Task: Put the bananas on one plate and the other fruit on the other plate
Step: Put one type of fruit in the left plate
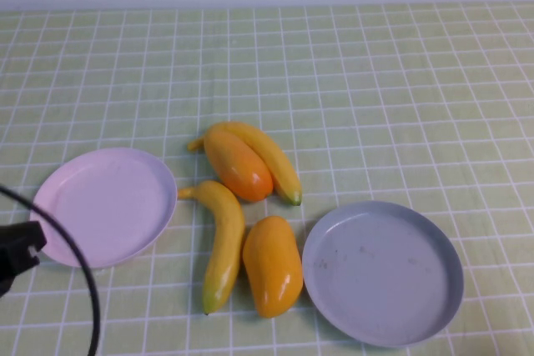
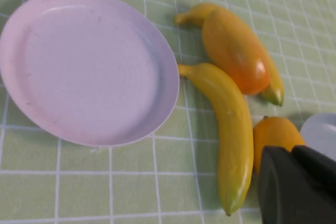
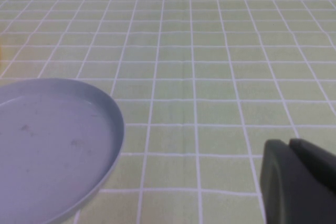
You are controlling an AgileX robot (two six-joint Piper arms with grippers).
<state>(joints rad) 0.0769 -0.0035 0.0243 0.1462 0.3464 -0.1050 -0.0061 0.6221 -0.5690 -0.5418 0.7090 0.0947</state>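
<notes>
Left gripper [image 2: 296,184], closed, hovers beside pink plate; right gripper [image 3: 299,182] closed.

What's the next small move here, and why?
Probably open the left gripper and reach for a banana. Both plates, pink and grey-blue, hold nothing; all four fruits lie between them. The left gripper is shut beside the pink plate; the right gripper is shut too.

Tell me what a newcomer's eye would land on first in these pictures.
Four yellow-orange fruits cluster mid-table: two bananas and two mango-like fruits, lying between a bare pink plate on the left and a bare grey-blue plate on the right. The left gripper, shut, sits at the pink plate's near edge; the right gripper, also shut, hangs beside the grey-blue plate.
</notes>
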